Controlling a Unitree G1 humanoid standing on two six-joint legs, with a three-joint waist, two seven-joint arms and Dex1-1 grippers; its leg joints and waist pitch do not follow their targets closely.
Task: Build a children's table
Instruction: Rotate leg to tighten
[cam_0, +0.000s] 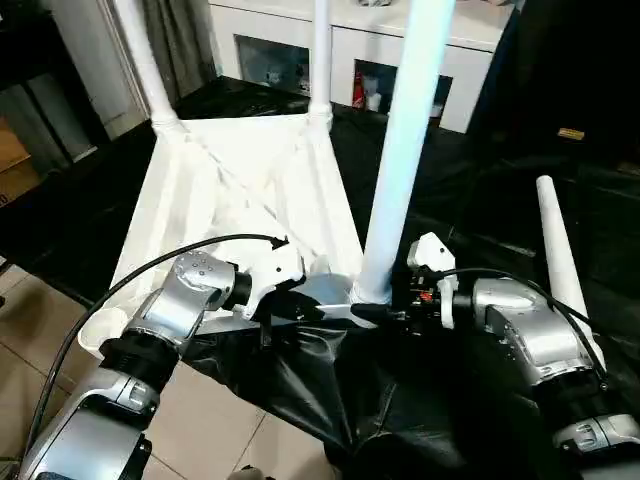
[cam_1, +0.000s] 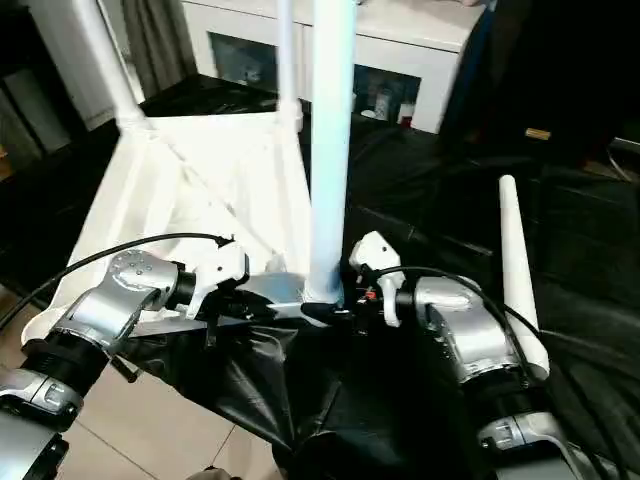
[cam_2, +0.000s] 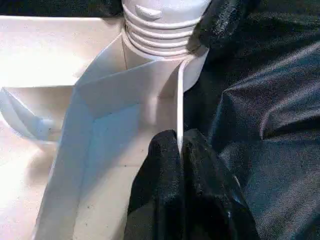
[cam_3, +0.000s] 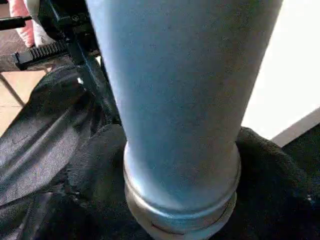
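The white plastic tabletop lies upside down, ribbed underside up, on a surface covered with black sheeting, its near edge running between the two grippers. Three legs stand upright in its round corner sockets: one at the far left corner, one at the far right corner, and a near right leg seated in the corner socket closest to the robot's right side. The near left corner socket carries no leg. The left gripper sits at the near edge of the tabletop, just left of the near right leg; its two black fingers are pressed together, with the thin rim wall of the tabletop caught between them. The right gripper is at the base of the near right leg, its fingers standing on either side of the flared end; the jaws stand wide, and whether they press on the leg cannot be told. The fourth leg lies loose on the black sheeting well to the right of the tabletop, beyond the right forearm. Behind the tabletop stands a white cabinet whose glass-fronted shelves hold small items, including a red one.
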